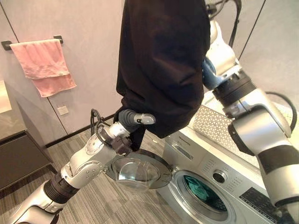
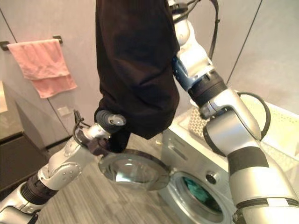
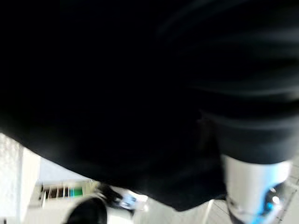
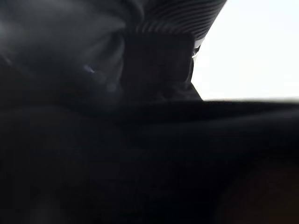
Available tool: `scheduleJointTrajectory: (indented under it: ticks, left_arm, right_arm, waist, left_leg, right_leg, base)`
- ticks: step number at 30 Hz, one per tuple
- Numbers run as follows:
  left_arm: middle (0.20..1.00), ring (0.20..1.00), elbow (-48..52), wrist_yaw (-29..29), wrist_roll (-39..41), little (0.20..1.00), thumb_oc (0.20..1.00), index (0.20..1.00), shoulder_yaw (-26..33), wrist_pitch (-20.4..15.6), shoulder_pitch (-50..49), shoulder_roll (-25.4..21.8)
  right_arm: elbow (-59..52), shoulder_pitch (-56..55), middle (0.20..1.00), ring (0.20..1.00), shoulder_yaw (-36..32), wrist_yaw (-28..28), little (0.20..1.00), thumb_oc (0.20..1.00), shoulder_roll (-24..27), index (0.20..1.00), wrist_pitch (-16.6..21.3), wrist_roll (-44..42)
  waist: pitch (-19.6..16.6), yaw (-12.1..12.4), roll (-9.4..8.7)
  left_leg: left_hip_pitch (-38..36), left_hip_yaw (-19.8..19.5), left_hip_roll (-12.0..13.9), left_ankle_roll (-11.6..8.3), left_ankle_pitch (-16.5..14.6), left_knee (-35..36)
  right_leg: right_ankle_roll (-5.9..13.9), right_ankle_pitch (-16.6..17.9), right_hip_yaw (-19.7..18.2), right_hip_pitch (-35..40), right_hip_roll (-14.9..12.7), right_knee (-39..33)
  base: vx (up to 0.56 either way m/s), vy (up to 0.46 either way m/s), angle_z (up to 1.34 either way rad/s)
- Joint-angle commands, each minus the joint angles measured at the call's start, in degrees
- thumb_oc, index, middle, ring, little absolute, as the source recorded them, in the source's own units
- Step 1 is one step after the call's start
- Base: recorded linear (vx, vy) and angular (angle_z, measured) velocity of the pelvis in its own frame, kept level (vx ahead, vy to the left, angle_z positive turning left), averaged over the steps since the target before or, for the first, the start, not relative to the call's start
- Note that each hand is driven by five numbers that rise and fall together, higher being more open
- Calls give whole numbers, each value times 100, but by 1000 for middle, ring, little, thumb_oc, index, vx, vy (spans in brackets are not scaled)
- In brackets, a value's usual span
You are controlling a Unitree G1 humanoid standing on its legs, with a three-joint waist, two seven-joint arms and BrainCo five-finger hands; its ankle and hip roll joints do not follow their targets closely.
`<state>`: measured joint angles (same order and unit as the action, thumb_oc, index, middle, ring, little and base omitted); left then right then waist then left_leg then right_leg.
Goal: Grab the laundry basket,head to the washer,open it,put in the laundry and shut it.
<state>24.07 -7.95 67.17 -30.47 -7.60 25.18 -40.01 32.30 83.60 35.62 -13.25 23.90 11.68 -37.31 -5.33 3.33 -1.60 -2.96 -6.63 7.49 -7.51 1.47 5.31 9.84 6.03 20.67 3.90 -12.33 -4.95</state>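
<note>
A large black garment hangs high in front of me, above the washer. My right arm rises behind it to where it hangs from, and the dark cover of my right hand is buried in the black cloth. My left hand reaches under the garment's lower edge, just above the open round glass door. Green laundry lies inside the drum. The white perforated laundry basket stands on top of the washer, behind my right arm.
A pink towel hangs on a wall rail at the left. A dark low cabinet stands at the lower left. Grey wood-look floor stretches in front of the washer, with the open door swung out over it.
</note>
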Motion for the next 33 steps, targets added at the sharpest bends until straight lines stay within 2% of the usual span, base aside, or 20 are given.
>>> scheduleJointTrajectory:
  ticks: [1, 3, 6, 9, 10, 12, 15, 18, 22, 26, 33]
  left_arm:
    - [1000, 1000, 204, -94, 240, 1000, 1000, 1000, 273, -467, 241, -196]
    - [1000, 1000, 212, -77, 226, 1000, 1000, 1000, 298, -468, 190, -218]
    - [1000, 1000, 202, -53, 261, 1000, 1000, 1000, 385, -439, 32, -460]
    - [1000, 1000, 178, -14, 271, 1000, 1000, 1000, 427, -432, -77, -581]
    - [1000, 1000, 179, -14, 271, 1000, 1000, 1000, 424, -431, -75, -579]
    - [1000, 1000, 213, -62, 357, 1000, 1000, 1000, 388, -418, -98, -636]
    - [1000, 1000, 197, -91, 354, 1000, 1000, 1000, 361, -443, -26, -605]
    - [1000, 1000, 4, -73, 353, 1000, 1000, 1000, 103, -503, 425, -332]
    - [1000, 1000, -222, 29, 310, 1000, 1000, 1000, -140, -548, 873, 31]
    - [1000, 1000, -477, 118, 328, 1000, 1000, 1000, -323, -561, 1395, 324]
    - [1000, 1000, -536, 207, 304, 1000, 1000, 1000, -415, -638, 1758, 594]
  right_arm:
    - [-89, 413, 200, 200, -103, 104, 200, 200, 442, 200, 207, 405]
    - [-414, 140, 200, 200, -172, 150, 200, 200, 463, 200, 216, 431]
    - [-1756, -688, 200, 200, -157, 642, 200, 200, 904, 200, 210, 256]
    - [-2506, -1077, 200, 200, 24, 1040, 200, 200, 1309, 200, 160, -110]
    - [-2513, -1082, 200, 200, 21, 1039, 200, 200, 1315, 200, 156, -111]
    - [-2937, -1237, 200, 200, 146, 1260, 200, 200, 1962, 200, 166, 114]
    - [-3090, -1375, 200, 200, 178, 1377, 200, 200, 2201, 200, 146, 283]
    - [-3295, -1727, 200, 200, 155, 1486, 200, 200, 2523, 200, 79, 738]
    - [-3249, -2070, 200, 200, -53, 1430, 200, 200, 2377, 200, 31, 1041]
    - [-3294, -2368, 200, 200, -120, 1542, 200, 200, 2164, 200, -42, 875]
    - [-3269, -2525, 200, 200, -133, 1608, 200, 200, 2071, 200, -124, 863]
  waist:
    - [-12, 163, -330]
    - [8, 158, -314]
    - [93, 104, -268]
    - [138, 23, -266]
    - [139, 28, -265]
    - [163, -25, -255]
    - [179, -43, -255]
    - [208, -100, -217]
    - [241, -116, -165]
    - [273, -159, -114]
    - [290, -197, -80]
  left_leg:
    - [-266, 280, 13, 136, -247, -31]
    - [-280, 294, 0, 143, -255, -31]
    - [-325, 357, -20, 152, -272, -31]
    - [-350, 426, -9, 141, -278, -31]
    - [-353, 428, -7, 140, -279, -31]
    - [-384, 464, -5, 136, -297, -31]
    - [-411, 479, 0, 135, -311, -31]
    - [-434, 518, 20, 128, -331, -31]
    - [-440, 537, 28, 128, -340, -31]
    - [-424, 586, 36, 125, -333, -31]
    - [-371, 605, 47, 108, -306, -31]
  right_leg:
    - [183, 194, -371, 15, -383, -5]
    - [186, 196, -381, 23, -395, -5]
    - [189, 208, -420, 21, -412, -5]
    - [196, 216, -448, -4, -408, -5]
    - [196, 216, -450, -3, -406, -5]
    - [207, 216, -486, -20, -395, -5]
    - [212, 217, -504, -18, -386, -5]
    - [229, 206, -509, -15, -373, -5]
    - [238, 199, -521, -31, -365, -5]
    - [240, 199, -555, -90, -356, -5]
    - [233, 204, -577, -151, -341, -5]
  base:
    - [0, 0, 0]
    - [0, 0, 0]
    - [1, 2, -3]
    - [-3, -3, -9]
    - [1, -4, -10]
    - [14, -2, -5]
    - [15, -3, -4]
    - [10, -8, -10]
    - [4, -2, -9]
    - [0, 0, 0]
    - [-1, -1, -2]
